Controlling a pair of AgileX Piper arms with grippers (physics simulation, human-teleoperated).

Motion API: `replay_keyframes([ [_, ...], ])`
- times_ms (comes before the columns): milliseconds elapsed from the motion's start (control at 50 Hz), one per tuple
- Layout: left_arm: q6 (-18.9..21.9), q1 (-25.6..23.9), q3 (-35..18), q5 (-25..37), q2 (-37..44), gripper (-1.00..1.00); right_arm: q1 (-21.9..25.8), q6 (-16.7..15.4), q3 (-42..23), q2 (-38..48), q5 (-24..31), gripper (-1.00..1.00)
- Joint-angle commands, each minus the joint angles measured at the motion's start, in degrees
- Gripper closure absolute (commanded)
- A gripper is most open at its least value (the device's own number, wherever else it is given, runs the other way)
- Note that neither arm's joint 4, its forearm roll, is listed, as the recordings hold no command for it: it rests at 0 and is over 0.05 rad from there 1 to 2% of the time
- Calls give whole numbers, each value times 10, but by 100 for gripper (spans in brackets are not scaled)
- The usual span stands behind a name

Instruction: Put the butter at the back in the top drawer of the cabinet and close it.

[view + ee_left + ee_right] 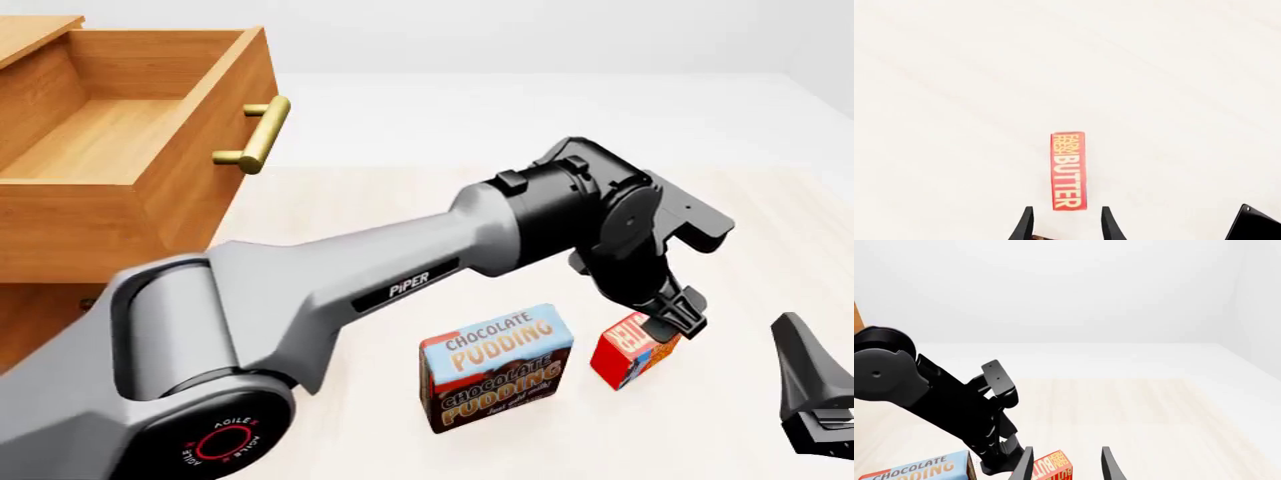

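The butter (pixel 630 351) stood on edge toward the tabletop's right front, just beside the pudding box (pixel 497 366). The left claw (pixel 671 315) hung spread above it, gripping nothing. Judged light, rigid, smooth cardboard; best pinched across its narrow faces

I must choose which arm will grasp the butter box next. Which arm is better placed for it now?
Left. The left gripper hangs directly over the butter with jaws open; the right gripper sits off to the side, lower.
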Motion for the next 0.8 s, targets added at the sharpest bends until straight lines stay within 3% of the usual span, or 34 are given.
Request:
replay_keyframes([
  [20,-3,-1,-11,4,10,-100,0,0,0,0,0,-100],
  [800,-22,-6,-44,15,41,-100,0,0,0,0,0,-100],
])
